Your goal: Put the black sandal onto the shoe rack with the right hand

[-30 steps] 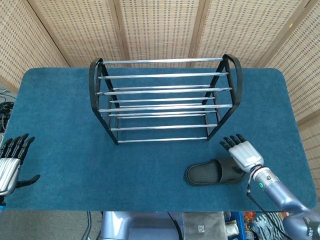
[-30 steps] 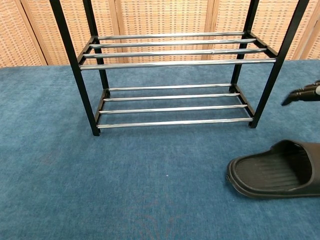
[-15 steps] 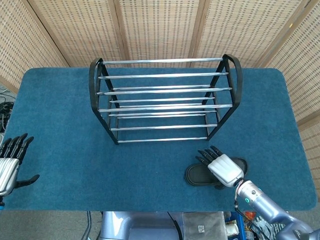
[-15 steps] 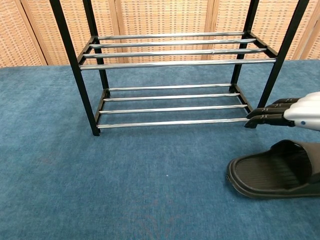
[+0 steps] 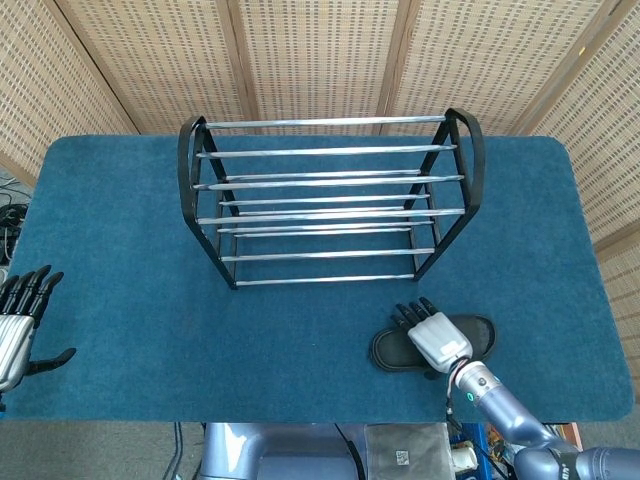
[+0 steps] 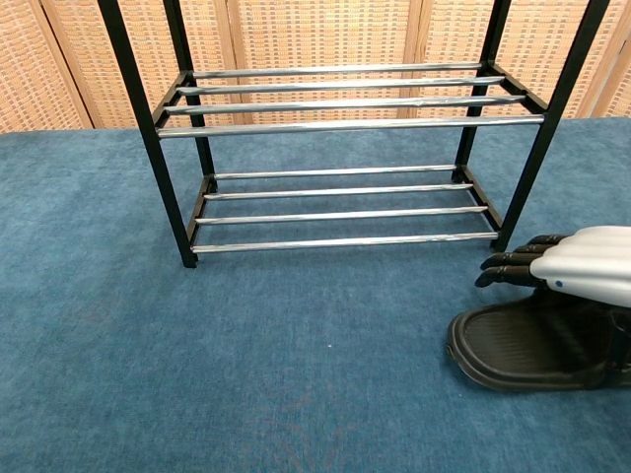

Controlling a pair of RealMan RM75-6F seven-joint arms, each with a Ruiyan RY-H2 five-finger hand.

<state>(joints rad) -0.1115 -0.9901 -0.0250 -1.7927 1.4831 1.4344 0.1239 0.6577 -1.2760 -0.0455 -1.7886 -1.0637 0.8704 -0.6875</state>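
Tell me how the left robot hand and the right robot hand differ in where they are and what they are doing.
The left robot hand sits at the table's left edge, far from the black rubber sandal, while the right robot hand is over that sandal near the front right. The left robot hand has nothing beneath it; the right robot hand covers the sandal's middle, fingers extended toward the black-framed shoe rack with chrome bars. Both hold nothing, fingers apart.

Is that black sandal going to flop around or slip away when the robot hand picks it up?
The black sandal looks like thick moulded foam or rubber, so probably light and only slightly bendy. Its ribbed footbed and the carpeted table suggest little sliding. It lies flat, so it shouldn't roll.
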